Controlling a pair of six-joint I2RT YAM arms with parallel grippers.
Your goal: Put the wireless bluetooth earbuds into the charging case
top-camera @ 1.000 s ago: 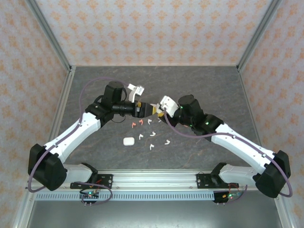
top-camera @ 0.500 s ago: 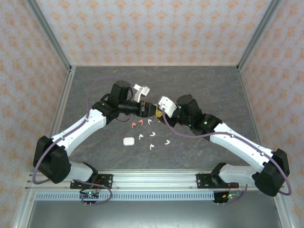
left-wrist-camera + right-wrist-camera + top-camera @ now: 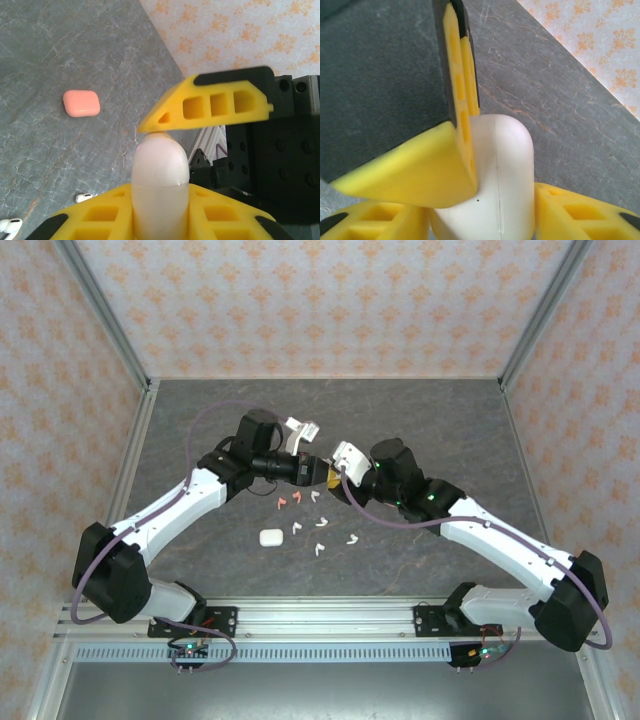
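A closed white charging case hangs in the air between both grippers over the table's middle. My left gripper is shut on its lower half, one yellow finger on each side. In the right wrist view the case sits between my right gripper's fingers, which lie against its two ends. In the top view the left gripper and right gripper meet tip to tip. Several small earbuds lie on the table below, white ones and two pink ones.
A second white case rests on the table left of the earbuds. A pink case lies on the grey table farther off. Patterned walls close in the back and both sides.
The left arm has reached in to the right gripper, and its jaws have closed on the white case held there. The right arm has barely moved.
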